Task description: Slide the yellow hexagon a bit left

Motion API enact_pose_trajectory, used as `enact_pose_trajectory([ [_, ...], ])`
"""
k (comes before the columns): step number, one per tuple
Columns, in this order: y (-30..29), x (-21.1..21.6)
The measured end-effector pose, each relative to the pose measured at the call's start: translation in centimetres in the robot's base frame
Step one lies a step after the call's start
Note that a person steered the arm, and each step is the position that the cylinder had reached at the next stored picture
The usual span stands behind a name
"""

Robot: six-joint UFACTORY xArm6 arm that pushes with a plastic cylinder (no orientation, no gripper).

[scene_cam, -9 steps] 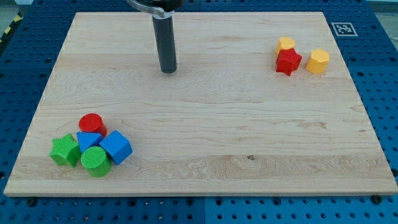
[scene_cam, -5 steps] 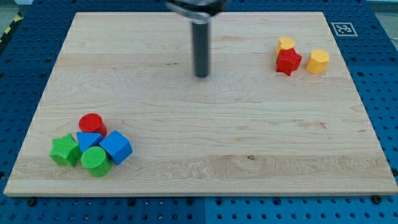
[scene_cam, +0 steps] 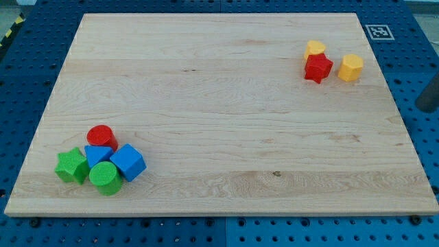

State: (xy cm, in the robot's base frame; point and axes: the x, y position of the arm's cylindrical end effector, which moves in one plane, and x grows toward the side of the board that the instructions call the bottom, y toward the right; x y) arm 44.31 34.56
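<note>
Right at the view's right edge, off the wooden board (scene_cam: 219,137) and over the blue pegboard (scene_cam: 411,171), we saw only a dark sliver of our rod; my tip (scene_cam: 429,110) sat there, well apart from every block, with no jaws to clench or release and nothing touched.

Nearest the view's bottom, at the left, 5 blocks huddled together: a green cylinder (scene_cam: 105,177), a green star (scene_cam: 72,166) touching it on the left, a blue cube (scene_cam: 128,162) on its right, a smaller blue block (scene_cam: 98,154) behind, and a red cylinder (scene_cam: 102,136) behind that.

Farther up, at the view's top right, we found 3 blocks. The yellow hexagon (scene_cam: 351,68) stood just right of a red star (scene_cam: 318,68), slightly apart from it. A second yellow block (scene_cam: 315,48) touched the star's far side. A black-and-white marker (scene_cam: 378,31) sat just off the board's far right corner.
</note>
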Motion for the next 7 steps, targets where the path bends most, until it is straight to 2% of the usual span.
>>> enact_pose_trajectory([
  [1, -1.1, -6.1],
  [2, -2.1, -7.7],
  [4, -9.5, -7.7],
  [6, -11.3, -8.9],
  [7, -12.3, -7.1],
])
